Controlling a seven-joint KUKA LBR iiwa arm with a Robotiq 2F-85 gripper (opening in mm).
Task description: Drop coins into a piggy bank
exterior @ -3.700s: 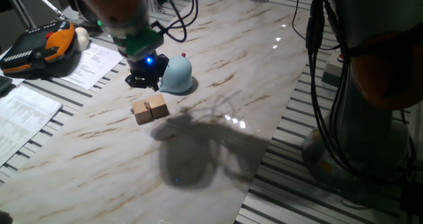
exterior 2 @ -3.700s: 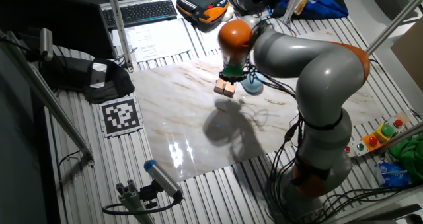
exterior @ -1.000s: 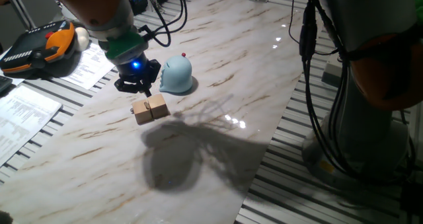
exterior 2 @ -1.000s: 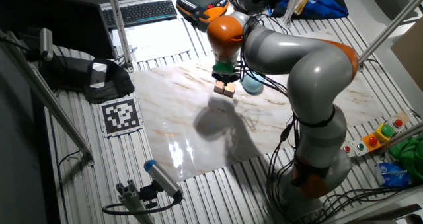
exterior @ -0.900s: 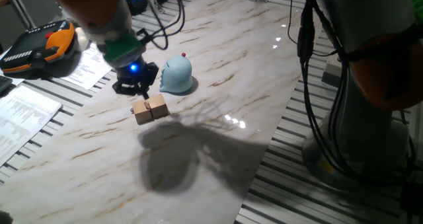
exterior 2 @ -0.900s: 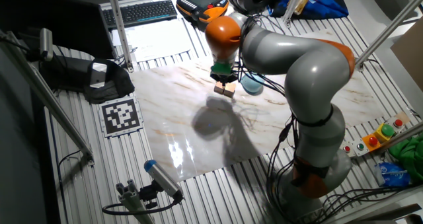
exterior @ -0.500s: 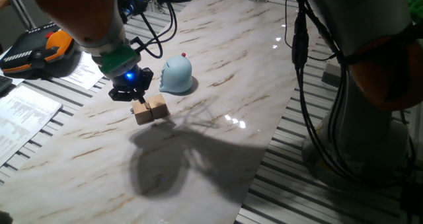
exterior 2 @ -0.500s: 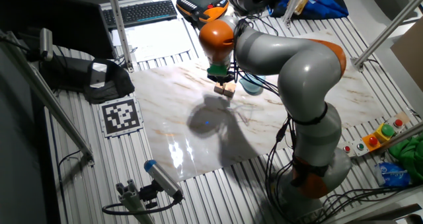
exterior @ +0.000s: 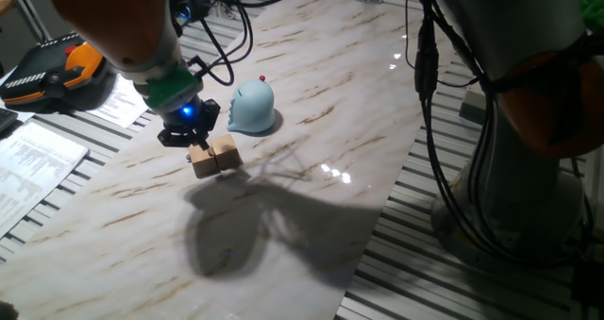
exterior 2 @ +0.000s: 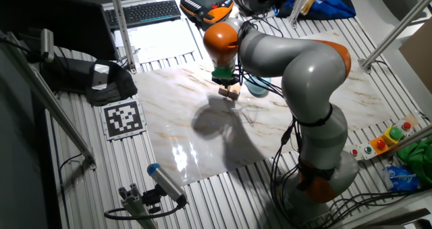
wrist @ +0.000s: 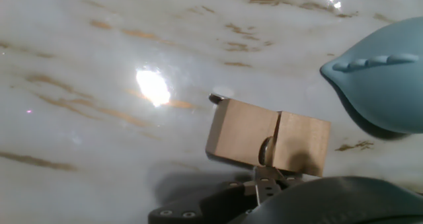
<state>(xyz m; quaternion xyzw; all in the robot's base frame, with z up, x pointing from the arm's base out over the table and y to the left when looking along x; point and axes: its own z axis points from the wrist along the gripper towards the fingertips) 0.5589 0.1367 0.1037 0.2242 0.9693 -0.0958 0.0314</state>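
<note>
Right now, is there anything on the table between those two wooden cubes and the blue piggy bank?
Nothing; the hand view shows only bare marble between the wooden cubes and the piggy bank.

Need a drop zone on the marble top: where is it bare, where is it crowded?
Bare: the marble top from the wooden blocks toward the near edge, and the stretch right of the piggy bank. Crowded: the pincer sits right over the blocks, with the bank close beside. Papers and a pendant line the left edge.

No legible text or labels
</note>
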